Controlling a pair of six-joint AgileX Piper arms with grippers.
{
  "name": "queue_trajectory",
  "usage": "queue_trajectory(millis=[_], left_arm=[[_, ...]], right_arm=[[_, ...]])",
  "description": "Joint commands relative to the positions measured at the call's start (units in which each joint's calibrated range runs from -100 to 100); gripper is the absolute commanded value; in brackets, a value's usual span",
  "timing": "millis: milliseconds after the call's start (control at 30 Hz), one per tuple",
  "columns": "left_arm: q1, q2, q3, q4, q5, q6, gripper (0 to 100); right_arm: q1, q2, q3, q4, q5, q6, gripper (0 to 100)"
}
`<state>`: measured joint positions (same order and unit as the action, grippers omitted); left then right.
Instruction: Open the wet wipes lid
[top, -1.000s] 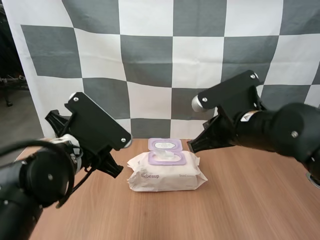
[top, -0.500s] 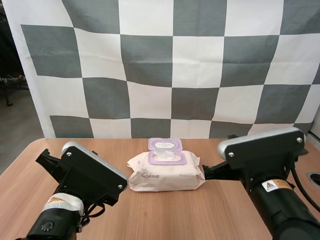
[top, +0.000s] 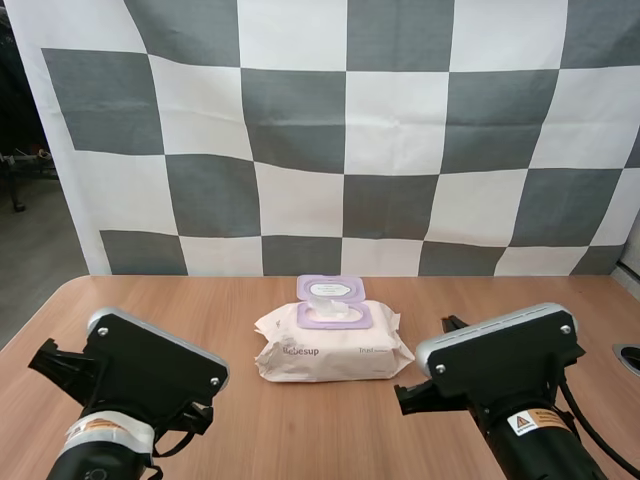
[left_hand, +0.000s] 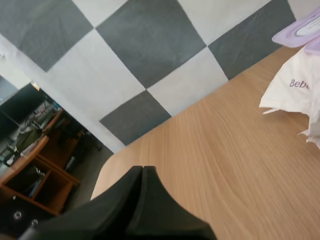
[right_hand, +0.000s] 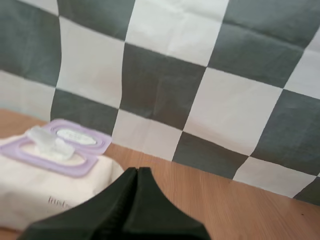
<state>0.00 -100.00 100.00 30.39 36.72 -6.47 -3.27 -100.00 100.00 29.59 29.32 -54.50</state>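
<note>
Since both arms backed off the wipes pack (top: 332, 345) w/ lid (top: 331, 290) flipped up, left gripper (left_hand: 142, 170) & right gripper (right_hand: 137, 171) closed empty, job's prob done.

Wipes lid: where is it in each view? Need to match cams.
High: lid flipped open at the far edge of the pack, mid-table.
Left wrist: lilac lid edge above the pack, beyond the shut left gripper.
Right wrist: lid open behind the wipe, past the shut right gripper.
Shared landmark: the white pack.
</note>
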Motion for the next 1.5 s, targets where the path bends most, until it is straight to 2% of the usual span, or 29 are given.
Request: queue_trajectory(millis=[0, 67, 133, 200, 267, 400, 500, 700, 833, 1100, 1200, 1333, 1467], left_arm=[[0.00, 0.00, 0.00, 0.48, 0.31, -20.66, 0], [0.00, 0.00, 0.00, 0.47, -0.12, -20.66, 0], [0.00, 0.00, 0.00, 0.03, -1.69, -20.66, 0], [-0.01, 0.00, 0.00, -5.17, -2.26, -20.36, 0], [-0.01, 0.00, 0.00, -11.36, -4.94, -17.44, 0], [0.05, 0.00, 0.00, -27.10, -6.68, -5.06, 0], [0.05, 0.00, 0.00, -31.95, -7.27, -1.45, 0], [0.05, 0.00, 0.00, -29.67, -7.29, -6.57, 0], [0.05, 0.00, 0.00, -28.96, -7.13, -7.53, 0], [0.05, 0.00, 0.00, -29.05, -7.45, -7.53, 0], [0.05, 0.00, 0.00, -29.05, -7.45, -7.53, 0], [0.05, 0.00, 0.00, -29.05, -7.45, -7.53, 0], [0.05, 0.00, 0.00, -29.05, -7.45, -7.53, 0]], right_arm=[[0.00, 0.00, 0.00, -6.75, -0.98, 7.73, 0], [0.00, 0.00, 0.00, -6.85, -2.66, 15.52, 0], [0.00, 0.00, 0.00, -7.02, -1.96, 19.66, 0], [0.00, 0.00, 0.00, -7.00, 0.49, 23.88, 2], [0.00, 0.00, 0.00, -6.73, 3.76, 26.84, 9], [0.00, 0.00, 0.00, -7.07, 3.80, 27.09, 16], [0.00, 0.00, 0.00, -11.05, 3.63, 26.19, 17], [0.00, 0.00, 0.00, -15.31, 2.34, 26.28, 17], [0.00, 0.00, 0.00, -15.31, 2.20, 33.64, 17], [0.00, 0.00, 0.00, -15.40, 1.84, 39.01, 17], [0.00, 0.00, 0.00, -15.81, 1.84, 38.82, 17], [0.00, 0.00, 0.00, -20.87, 1.79, 38.82, 17], [0.00, 0.00, 0.00, -21.18, 1.63, 38.82, 17]])
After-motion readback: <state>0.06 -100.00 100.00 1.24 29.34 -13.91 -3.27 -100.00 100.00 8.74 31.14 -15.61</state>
